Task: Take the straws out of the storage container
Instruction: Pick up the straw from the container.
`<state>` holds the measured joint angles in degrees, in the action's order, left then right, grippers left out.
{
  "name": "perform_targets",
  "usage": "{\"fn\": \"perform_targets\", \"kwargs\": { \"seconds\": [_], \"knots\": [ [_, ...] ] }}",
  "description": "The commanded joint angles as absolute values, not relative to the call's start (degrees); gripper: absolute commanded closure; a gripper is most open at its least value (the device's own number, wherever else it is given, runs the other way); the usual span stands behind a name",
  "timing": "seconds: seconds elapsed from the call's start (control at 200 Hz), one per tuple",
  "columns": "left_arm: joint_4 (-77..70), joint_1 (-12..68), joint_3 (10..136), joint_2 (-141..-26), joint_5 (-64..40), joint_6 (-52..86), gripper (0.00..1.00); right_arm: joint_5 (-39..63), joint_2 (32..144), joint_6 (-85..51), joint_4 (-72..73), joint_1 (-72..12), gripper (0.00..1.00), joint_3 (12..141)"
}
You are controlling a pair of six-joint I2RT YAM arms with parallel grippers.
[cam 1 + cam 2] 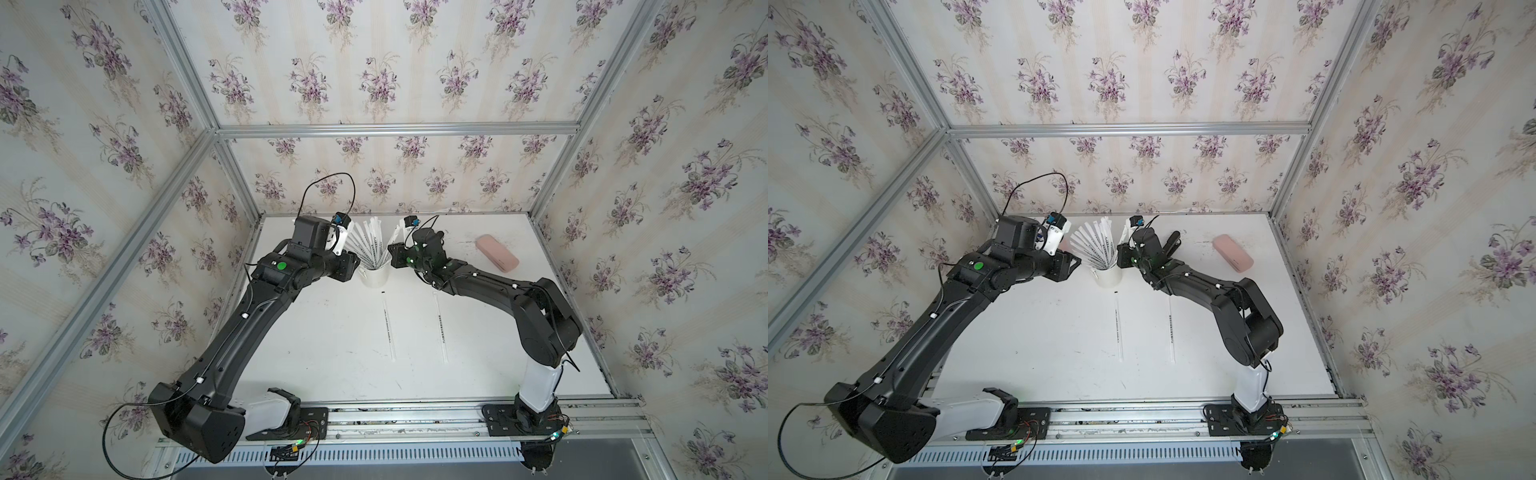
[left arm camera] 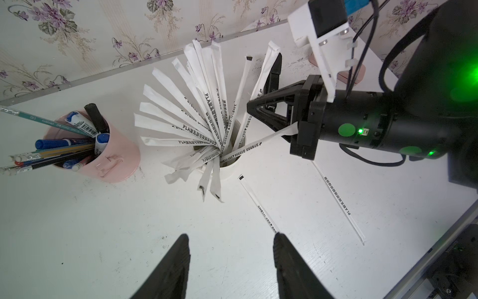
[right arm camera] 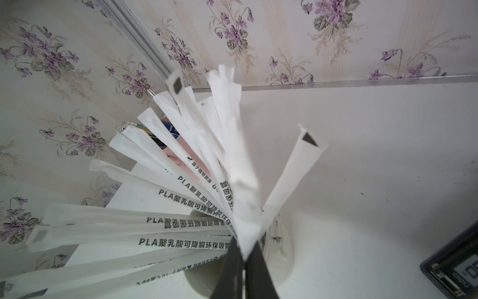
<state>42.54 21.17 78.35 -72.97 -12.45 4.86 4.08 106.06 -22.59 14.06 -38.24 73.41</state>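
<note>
The straws (image 1: 368, 245) (image 1: 1096, 245) fan out of the storage container (image 1: 376, 277) (image 1: 1108, 277), a small white cup at the back middle of the table. My right gripper (image 3: 243, 255) is shut on one white-wrapped straw (image 3: 234, 165) just above the cup's rim (image 3: 283, 248). Two more straws (image 1: 388, 328) (image 1: 440, 328) lie flat on the table in front of the cup. Left of the cup, my left gripper (image 2: 231, 236) hovers open over bare table with nothing between its fingers. The end of one loose straw (image 2: 258, 204) lies by one fingertip.
A pink pen cup (image 2: 116, 155) full of pens and pencils stands close beside the straw fan on the left arm's side. A pink case (image 1: 496, 253) (image 1: 1232, 252) lies at the back right. The papered back wall runs close behind the cup.
</note>
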Motion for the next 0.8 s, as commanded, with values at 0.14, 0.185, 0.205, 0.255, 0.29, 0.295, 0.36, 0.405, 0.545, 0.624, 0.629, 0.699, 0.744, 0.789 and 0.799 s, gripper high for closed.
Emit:
{"fn": "perform_targets", "kwargs": {
  "seconds": [0.14, 0.185, 0.205, 0.255, 0.29, 0.295, 0.36, 0.405, 0.545, 0.624, 0.629, 0.699, 0.744, 0.789, 0.799],
  "knots": [
    [41.22, 21.1, 78.22, -72.35, -12.5, 4.4, 0.47, 4.16, 103.29, -19.69, 7.63, -38.42, 0.93, 77.57],
    [41.18, 21.16, 78.23, -72.32, -12.33, 4.39, 0.47, 3.9, 102.74, -19.24, 6.75, -38.52, 0.93, 78.29],
    [41.09, 21.1, 78.22, -72.29, -12.3, 4.39, 0.47, 3.75, 102.47, -19.02, 6.24, -38.5, 0.93, 78.68],
    [41.13, 21.07, 78.17, -72.22, -12.21, 4.39, 0.47, 3.29, 101.9, -18.28, 4.91, -38.58, 0.94, 79.79],
    [41.1, 21.08, 78.09, -72.16, -12.22, 4.23, 0.47, 2.97, 101.49, -17.71, 3.82, -38.58, 0.94, 80.84],
    [41.13, 21.08, 78.16, -72.12, -12.22, 4.22, 0.47, 2.94, 101.46, -17.64, 3.58, -38.58, 0.94, 81.03],
    [41.12, 21.09, 78.18, -72.11, -12.15, 4.22, 0.48, 2.48, 100.87, -16.61, 0.88, -38.58, 0.94, 83.59],
    [41.04, 21.09, 78.11, -72.0, -12.08, 4.18, 0.48, 2.21, 100.49, -15.81, -1.16, -38.58, 0.95, 85.6],
    [40.85, 21.14, 77.9, -71.49, -12.09, 4.13, 0.48, 1.57, 97.89, -14.14, -7.55, -38.58, 0.96, 90.91],
    [40.78, 21.1, 77.96, -71.2, -12.06, 4.2, 0.48, 1.12, 95.73, -13.33, -11.21, -38.58, 0.96, 93.33],
    [40.78, 21.1, 77.96, -71.19, -12.09, 4.16, 0.48, 1.04, 95.68, -13.25, -11.49, -38.58, 0.96, 93.51],
    [40.7, 21.11, 77.95, -71.1, -12.12, 4.13, 0.48, 0.15, 94.72, -12.36, -17.02, -38.58, 0.97, 96.78],
    [40.81, 21.12, 77.91, -71.0, -12.19, 4.13, 0.48, -0.68, 94.46, -11.77, -21.57, -38.52, 0.97, 99.34],
    [40.72, 21.18, 77.83, -70.93, -12.28, 4.17, 0.48, -1.86, 94.31, -11.36, -26.89, -38.34, 0.98, 102.05],
    [40.7, 21.18, 77.84, -70.91, -12.34, 4.19, 0.48, -2.09, 94.31, -11.28, -28.34, -38.3, 0.98, 102.64]
  ]
}}
